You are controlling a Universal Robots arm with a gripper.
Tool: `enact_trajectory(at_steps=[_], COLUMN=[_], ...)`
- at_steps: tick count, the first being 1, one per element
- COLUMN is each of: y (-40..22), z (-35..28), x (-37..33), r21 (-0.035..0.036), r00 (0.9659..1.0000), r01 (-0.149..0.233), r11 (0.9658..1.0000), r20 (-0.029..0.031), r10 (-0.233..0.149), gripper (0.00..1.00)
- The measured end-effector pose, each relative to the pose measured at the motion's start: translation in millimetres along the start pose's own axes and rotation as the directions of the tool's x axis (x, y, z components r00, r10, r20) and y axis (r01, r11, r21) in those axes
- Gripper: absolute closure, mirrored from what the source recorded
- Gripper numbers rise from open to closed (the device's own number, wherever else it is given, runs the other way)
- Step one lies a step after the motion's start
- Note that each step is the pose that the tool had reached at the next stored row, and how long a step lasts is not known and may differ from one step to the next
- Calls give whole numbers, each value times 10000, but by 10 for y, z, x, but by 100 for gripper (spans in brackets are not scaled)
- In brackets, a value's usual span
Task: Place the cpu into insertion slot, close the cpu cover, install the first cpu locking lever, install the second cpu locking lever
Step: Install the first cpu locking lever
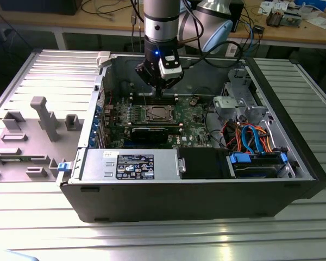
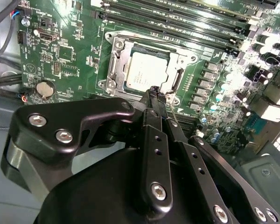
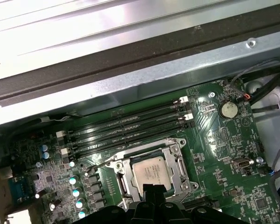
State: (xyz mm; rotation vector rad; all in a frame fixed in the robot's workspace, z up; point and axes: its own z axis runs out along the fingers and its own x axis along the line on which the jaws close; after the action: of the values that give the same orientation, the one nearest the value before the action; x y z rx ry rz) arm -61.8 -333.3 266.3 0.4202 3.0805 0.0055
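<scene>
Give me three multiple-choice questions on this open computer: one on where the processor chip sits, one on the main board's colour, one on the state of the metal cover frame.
1. Where is the chip?
A) On the board, inside the cover frame
B) On the table outside the case
C) On top of the labelled box

2. What colour is the board?
A) Red
B) Green
C) White

3. How does the cover frame stand?
A) Tipped upright
B) Taken off and lying outside the case
C) Lying flat around the chip

Answers:
1 A: both wrist views show its silver top within the frame's window.
2 B: its surface is green in every view.
3 C: the frame lies level with the chip showing through its window.
</scene>
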Motion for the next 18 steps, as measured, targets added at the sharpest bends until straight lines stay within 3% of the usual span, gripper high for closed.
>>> enact_trajectory(at_steps=[8,11,15,18], y=[-1,-1,-1,-1], z=[0,0,2,3], x=[1,2,2,1], r21=[-1,-12,-32,-46], r00=[10000,9994,9952,9901], r01=[43,360,983,1405], r11=[10000,9994,9951,9901], r20=[0,-2,-6,-8], r10=[-43,-360,-983,-1405], gripper=[89,89,89,89])
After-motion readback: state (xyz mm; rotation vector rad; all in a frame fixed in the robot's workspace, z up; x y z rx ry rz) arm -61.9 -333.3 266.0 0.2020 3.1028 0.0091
